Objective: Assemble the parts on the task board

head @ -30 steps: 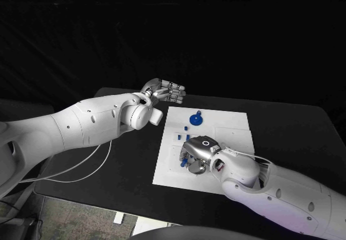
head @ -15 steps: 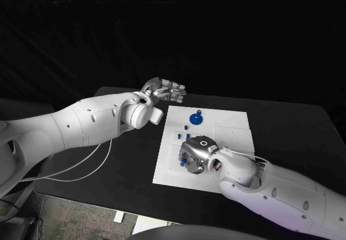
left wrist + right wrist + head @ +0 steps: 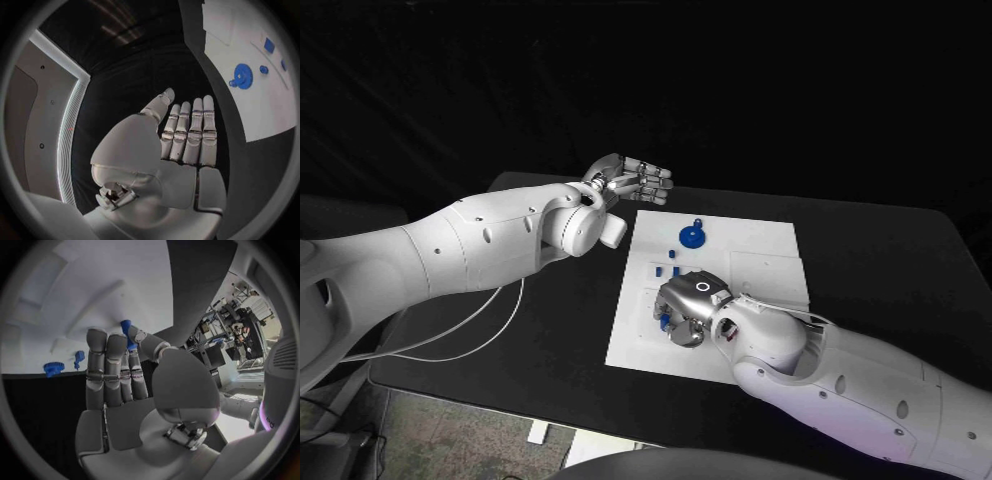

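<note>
Right robot hand (image 3: 128, 375) pinches blue part (image 3: 127, 333) over task board (image 3: 762, 252); left robot hand (image 3: 181, 142) empty, fingers pressed together.

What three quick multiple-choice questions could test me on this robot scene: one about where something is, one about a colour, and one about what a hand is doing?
1. Where is the left hand?
A. Over the white plate's middle
B. Raised beyond the white plate's far left corner
C. Flat on the table by the robot's body

2. What colour is the gear?
A. Blue
B. Red
C. Green

3. What is the right hand doing?
A. Resting open beside the plate
B. Pinching a small blue piece over the plate
C. Gripping the gear

Answers: 1 B, the head view shows it raised past that corner. 2 A, it looks blue in every view. 3 B, the right wrist view shows the piece between thumb and finger.
</note>
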Action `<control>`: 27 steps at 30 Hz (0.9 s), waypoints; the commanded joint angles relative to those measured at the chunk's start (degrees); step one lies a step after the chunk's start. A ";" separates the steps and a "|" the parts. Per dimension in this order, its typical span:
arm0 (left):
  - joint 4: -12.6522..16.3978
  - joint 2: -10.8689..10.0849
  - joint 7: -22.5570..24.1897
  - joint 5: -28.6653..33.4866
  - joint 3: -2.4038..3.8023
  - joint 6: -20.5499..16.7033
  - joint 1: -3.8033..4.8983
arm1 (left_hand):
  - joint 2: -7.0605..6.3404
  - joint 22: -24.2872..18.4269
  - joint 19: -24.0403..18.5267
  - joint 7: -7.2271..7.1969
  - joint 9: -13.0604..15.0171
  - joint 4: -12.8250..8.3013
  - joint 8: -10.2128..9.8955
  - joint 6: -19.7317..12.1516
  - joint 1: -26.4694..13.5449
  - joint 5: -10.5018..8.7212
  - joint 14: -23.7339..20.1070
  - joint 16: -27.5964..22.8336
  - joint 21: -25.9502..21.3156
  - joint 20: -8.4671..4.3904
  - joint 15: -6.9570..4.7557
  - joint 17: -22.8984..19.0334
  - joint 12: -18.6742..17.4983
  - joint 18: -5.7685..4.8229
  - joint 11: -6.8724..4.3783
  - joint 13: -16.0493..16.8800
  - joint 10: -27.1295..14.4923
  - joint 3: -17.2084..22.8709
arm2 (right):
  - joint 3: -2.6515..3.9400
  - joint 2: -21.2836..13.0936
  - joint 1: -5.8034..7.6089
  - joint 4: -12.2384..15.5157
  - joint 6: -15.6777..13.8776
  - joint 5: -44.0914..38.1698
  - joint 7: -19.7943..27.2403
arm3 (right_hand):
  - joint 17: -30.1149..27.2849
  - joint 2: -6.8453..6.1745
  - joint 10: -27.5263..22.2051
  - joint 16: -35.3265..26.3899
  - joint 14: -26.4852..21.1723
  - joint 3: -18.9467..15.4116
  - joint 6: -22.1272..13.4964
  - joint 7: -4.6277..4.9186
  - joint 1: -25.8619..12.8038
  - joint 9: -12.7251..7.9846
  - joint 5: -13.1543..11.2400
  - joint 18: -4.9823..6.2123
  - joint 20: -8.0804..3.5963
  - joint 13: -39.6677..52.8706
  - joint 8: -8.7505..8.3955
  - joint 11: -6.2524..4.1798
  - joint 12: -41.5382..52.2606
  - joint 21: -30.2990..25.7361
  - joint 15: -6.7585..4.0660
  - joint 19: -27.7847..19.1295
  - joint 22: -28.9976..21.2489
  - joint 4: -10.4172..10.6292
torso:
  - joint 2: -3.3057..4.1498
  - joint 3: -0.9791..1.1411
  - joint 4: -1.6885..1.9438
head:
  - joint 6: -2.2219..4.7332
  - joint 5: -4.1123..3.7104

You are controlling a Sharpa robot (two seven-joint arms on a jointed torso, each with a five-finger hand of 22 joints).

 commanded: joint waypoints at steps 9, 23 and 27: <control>0.03 -0.02 -0.06 0.29 0.05 0.46 0.06 | 0.28 0.23 -0.36 0.26 0.02 0.04 0.11 -0.07 0.06 0.00 -0.41 -0.02 -0.23 0.02 -0.17 -0.02 0.05 1.02 -0.01 -0.04 -0.57 -0.26 | -0.67 -0.60 -0.57 -0.64 -0.98 1.05 -2.10 | -0.99 -4.23 -4.59 0.31 0.28 -3.06 -4.34 -0.29 -2.46 -0.18 -0.36 2.09 1.46 -0.19 -0.34 1.07 0.07 -1.31 1.22 2.72 -1.79 3.47 | -0.01 0.10 -0.12 | 0.05 -0.20; 0.01 -0.16 -0.28 0.29 0.04 0.35 0.07 | 0.28 0.23 -0.36 0.26 0.02 0.04 0.11 -0.07 0.06 0.00 -0.41 -0.02 -0.23 0.02 -0.17 -0.02 0.05 1.02 -0.01 -0.04 -0.57 -0.26 | -0.68 -1.52 -0.64 0.09 -6.66 2.61 -1.65 | -2.12 -5.21 -7.97 0.59 0.21 -8.31 -6.23 -0.54 -1.71 -0.23 -0.68 2.65 1.76 -0.19 -0.30 1.91 0.20 -1.74 1.63 2.67 -4.33 5.32 | -0.03 0.06 -0.12 | 0.36 -0.41; 0.01 -0.18 -0.30 0.29 0.04 0.36 0.07 | 0.28 0.23 -0.36 0.26 0.02 0.04 0.11 -0.07 0.06 0.00 -0.41 -0.02 -0.23 0.02 -0.17 -0.02 0.05 1.02 -0.01 -0.04 -0.57 -0.26 | -0.67 -1.91 -0.64 0.53 -9.10 3.81 -1.00 | -2.42 -4.95 -12.07 0.57 0.14 -16.18 -10.05 -1.34 0.05 -0.28 -0.83 3.48 2.26 -0.20 -0.31 2.80 0.42 -2.60 2.22 2.62 -5.59 6.59 | -0.05 0.09 -0.08 | 0.54 -0.50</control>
